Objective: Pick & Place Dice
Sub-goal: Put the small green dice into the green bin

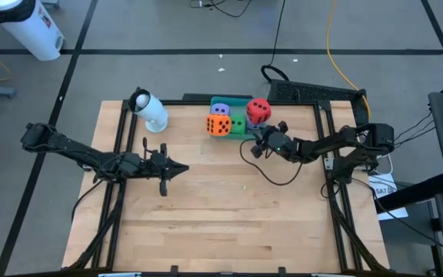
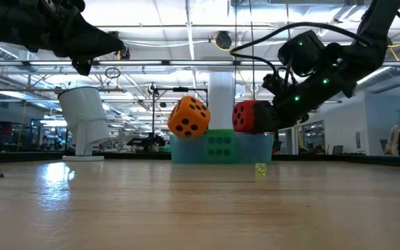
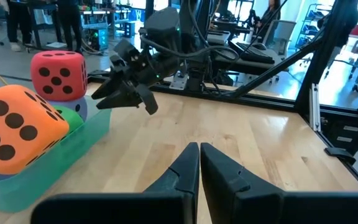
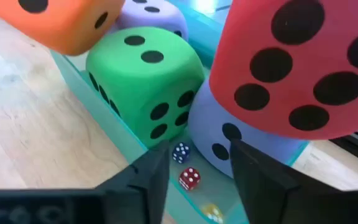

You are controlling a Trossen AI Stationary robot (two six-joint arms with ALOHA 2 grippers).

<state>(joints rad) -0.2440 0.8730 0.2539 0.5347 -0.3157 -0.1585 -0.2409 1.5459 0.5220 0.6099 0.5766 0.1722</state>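
A translucent teal tray (image 1: 240, 132) at the table's far middle holds the large dice. The green die (image 4: 145, 78) sits on the tray's floor. The red die (image 4: 303, 62) rests on a light purple die (image 4: 219, 134). The orange die (image 3: 14, 134) lies tilted on top, beside another purple die (image 1: 220, 108). My right gripper (image 4: 194, 165) is open at the tray's near right wall, just below the red die, with nothing between its fingers. My left gripper (image 3: 199, 152) is shut and hovers over the table's left middle (image 1: 184, 169).
Three small dice, blue (image 4: 180, 152), red (image 4: 189, 178) and yellow (image 4: 213, 213), lie on the tray's floor. A tiny yellow die (image 2: 260, 169) sits on the bare wood nearer the front. A white device (image 1: 151, 110) stands at the far left. The table's near half is bare wood.
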